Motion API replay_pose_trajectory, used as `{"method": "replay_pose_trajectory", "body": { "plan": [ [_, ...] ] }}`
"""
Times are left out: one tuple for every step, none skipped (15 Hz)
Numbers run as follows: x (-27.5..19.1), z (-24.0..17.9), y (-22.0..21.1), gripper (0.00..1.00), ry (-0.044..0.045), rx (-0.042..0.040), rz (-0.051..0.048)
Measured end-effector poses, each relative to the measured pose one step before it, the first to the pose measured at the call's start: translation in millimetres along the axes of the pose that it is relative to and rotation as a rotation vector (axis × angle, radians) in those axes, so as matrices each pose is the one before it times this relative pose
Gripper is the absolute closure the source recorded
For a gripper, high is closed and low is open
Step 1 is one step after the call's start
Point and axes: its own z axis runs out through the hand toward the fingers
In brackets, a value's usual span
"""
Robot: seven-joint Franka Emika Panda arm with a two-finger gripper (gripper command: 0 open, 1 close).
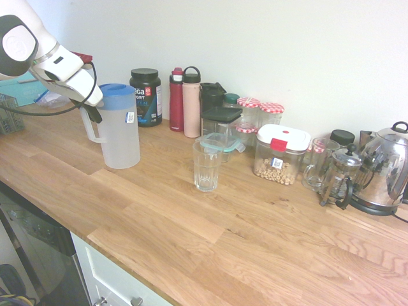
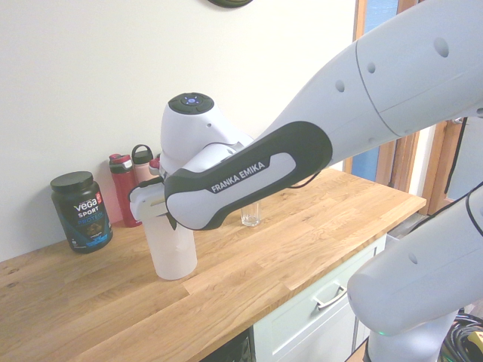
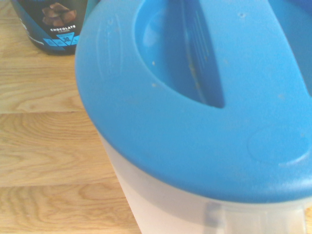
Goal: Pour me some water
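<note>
My pincer (image 1: 91,109) is closed on the handle of the translucent plastic pitcher with the blue lid (image 1: 119,126), as far as the first exterior view shows; the second exterior view hides the fingers behind my own forearm, so the grip itself I judge rather than see cleanly. The pitcher stands upright on the pale oak countertop (image 1: 191,236), base apparently down on the wood — not lifted, not tilted. The clear ribbed drinking glass (image 1: 206,164) stands near it, apart, and looks empty; nothing poured so far, I'd say. The wrist view is filled by the blue lid (image 3: 195,112), with the black protein tub (image 3: 48,22) behind it. Done: reach and grasp; next: open the pincer and let go of the pitcher where it stands.
</note>
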Motion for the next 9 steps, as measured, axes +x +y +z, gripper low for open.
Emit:
{"method": "replay_pose_trajectory", "body": {
  "plan": [
    [-0.58, 1.28, 0.03, 0.0, 0.00567, -0.0039, 0.00079],
    [-0.02, 1.17, 0.32, 0.0, 0.0045, -0.0039, 0.00032],
    [0.21, 0.75, 0.37, 0.0, 0.00103, -0.00186, 0.00063],
    [0.18, 1.0, 0.55, 0.0, -0.00087, -0.0022, -0.0005],
    [0.32, 1.0, 0.53, 0.0, -0.00293, -0.00186, 0.00138],
    [-0.49, -0.09, 0.42, 0.0, -0.00544, 0.00053, 0.00058],
    [-2.16, -2.03, 0.44, 0.0, -0.00981, -0.00279, -0.00341],
    [-4.43, -4.02, 1.62, 0.0, -0.01491, -0.01431, -0.00241],
    [-6.01, -6.74, 3.6, 0.0, -0.02144, -0.02523, -0.00027]
  ]
}}
